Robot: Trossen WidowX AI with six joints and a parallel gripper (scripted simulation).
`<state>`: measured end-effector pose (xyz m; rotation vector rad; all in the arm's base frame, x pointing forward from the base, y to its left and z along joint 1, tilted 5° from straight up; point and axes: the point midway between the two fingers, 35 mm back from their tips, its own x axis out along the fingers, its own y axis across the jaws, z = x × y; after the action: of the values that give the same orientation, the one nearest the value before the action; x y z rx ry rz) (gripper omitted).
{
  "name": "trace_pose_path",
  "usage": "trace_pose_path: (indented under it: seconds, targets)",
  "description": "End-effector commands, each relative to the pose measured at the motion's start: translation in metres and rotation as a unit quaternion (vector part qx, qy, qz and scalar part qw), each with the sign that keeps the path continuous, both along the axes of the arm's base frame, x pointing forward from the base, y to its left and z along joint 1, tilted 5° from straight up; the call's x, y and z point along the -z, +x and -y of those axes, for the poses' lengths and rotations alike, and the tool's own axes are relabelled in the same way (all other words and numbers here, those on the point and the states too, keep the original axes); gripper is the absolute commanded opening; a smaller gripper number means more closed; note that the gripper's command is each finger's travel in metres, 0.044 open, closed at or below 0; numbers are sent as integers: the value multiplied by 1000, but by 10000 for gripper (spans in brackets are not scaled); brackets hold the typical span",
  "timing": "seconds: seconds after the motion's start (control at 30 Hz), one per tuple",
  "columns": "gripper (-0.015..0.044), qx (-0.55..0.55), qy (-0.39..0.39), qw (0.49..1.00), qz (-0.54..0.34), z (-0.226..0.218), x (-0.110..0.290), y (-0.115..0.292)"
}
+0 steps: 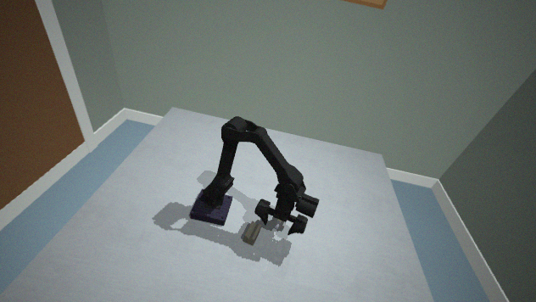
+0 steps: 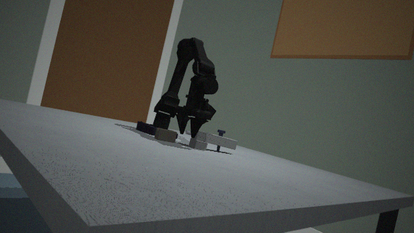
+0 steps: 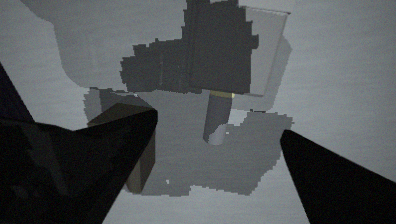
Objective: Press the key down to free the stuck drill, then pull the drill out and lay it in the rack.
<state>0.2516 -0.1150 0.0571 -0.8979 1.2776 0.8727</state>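
Note:
The drill (image 3: 216,114) is a short grey cylinder with a yellow band. It sticks out of a light grey block (image 3: 268,55) (image 2: 226,141) on the table. A dark blue key (image 2: 221,132) stands upright on the block's far end. The rack (image 1: 251,233) (image 2: 166,135) (image 3: 141,167) is a small tan block to the left of the drill, partly hidden behind my left finger in the wrist view. My gripper (image 1: 280,223) (image 2: 189,129) (image 3: 218,125) is open and empty. It points down just above the drill's free end, one finger on each side, touching nothing.
The arm's dark purple base plate (image 1: 214,214) (image 2: 144,127) sits just behind the rack. The grey table (image 1: 127,254) (image 2: 131,180) spreads wide on all sides. Its front edge is near in the exterior view.

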Motion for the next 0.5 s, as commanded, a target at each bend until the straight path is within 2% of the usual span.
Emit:
trace_pose_path:
  seconds: [0.0, 0.43, 0.47]
  targets:
    - [440, 1, 4, 1000, -4, -4, 9, 0]
    - [440, 1, 4, 1000, -4, -8, 22, 1]
    - [414, -1, 2, 1000, -2, -7, 19, 2]
